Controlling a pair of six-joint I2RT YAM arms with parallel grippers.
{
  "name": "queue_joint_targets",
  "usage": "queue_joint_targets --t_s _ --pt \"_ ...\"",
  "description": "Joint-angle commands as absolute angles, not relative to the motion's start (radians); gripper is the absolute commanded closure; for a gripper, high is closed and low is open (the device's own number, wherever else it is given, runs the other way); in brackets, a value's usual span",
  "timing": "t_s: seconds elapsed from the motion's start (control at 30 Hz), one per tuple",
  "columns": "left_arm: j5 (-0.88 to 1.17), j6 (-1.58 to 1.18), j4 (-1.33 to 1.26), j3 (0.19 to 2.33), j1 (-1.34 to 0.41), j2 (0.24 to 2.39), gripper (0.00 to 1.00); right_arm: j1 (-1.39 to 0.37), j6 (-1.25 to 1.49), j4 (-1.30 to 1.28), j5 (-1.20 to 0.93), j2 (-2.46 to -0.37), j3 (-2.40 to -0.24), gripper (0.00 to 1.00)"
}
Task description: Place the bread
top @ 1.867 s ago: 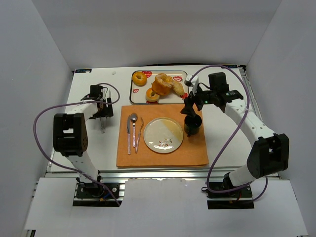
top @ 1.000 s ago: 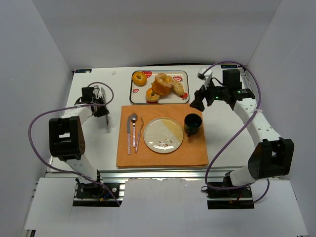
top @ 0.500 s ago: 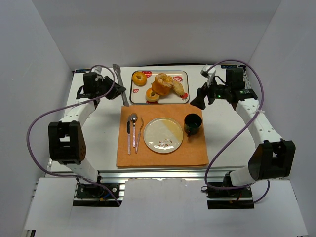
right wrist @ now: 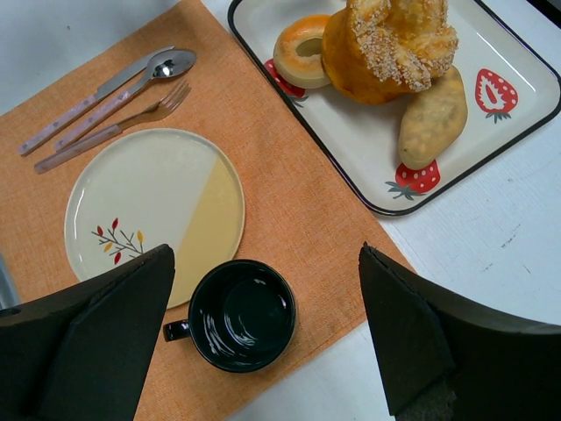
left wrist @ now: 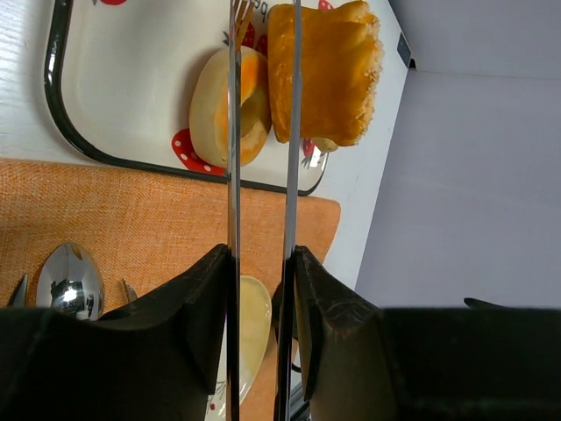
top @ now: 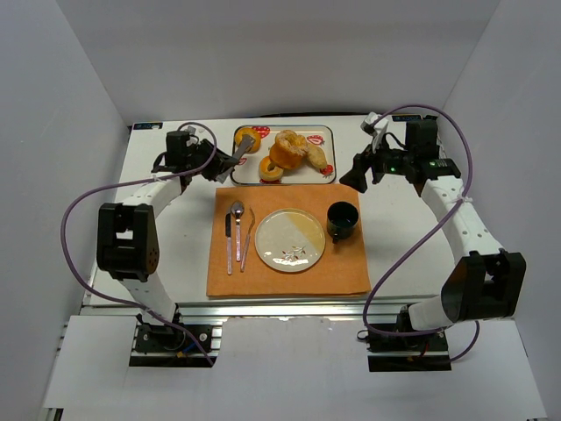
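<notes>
The bread [top: 253, 135], a small golden ring, lies at the far left of the strawberry tray [top: 326, 132]. My left gripper [top: 209, 159] [left wrist: 260, 263] is shut on metal tongs [top: 235, 149] [left wrist: 233, 175]. Their two blades stand slightly apart, and from above their tips lie over the bread. The bread itself does not show in either wrist view. My right gripper [top: 354, 178] [right wrist: 266, 263] hangs open and empty to the right of the tray, looking down on the dark cup [right wrist: 242, 314].
A paler ring [top: 271, 169] [left wrist: 219, 110] [right wrist: 301, 49] and lumpy pastries [top: 293, 148] [right wrist: 390, 44] share the tray. On the orange mat [top: 351, 267] lie a plate [top: 289, 239], a knife, spoon and fork [top: 237, 230], and the cup [top: 342, 220].
My left arm swung the tongs from the table's left side up to the tray, and their blades spread a little. My right gripper left the cup and drew back up and to the right.
</notes>
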State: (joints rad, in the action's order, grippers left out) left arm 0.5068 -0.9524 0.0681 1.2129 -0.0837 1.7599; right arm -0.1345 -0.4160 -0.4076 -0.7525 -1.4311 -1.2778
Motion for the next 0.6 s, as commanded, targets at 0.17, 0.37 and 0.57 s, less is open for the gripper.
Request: queue_joint_targets --t_s 0.17,0.37,0.57 --pt "0.436 -0.986 0.052 1.244 -0.095 1.761 0.56 -0.118 -0.396 -0.359 -0.787 -1.391 -1.259 0.11" --pt "0.373 -1.034 0.086 1.261 -0.095 1.779 0.55 -0.112 -0.396 -0.353 -0.792 -1.394 -1.256 0.11" --pt "0.345 -1.068 0.153 1.287 -0.095 1.801 0.53 -0.109 -0.391 -0.350 -0.801 -1.397 -1.255 0.11"
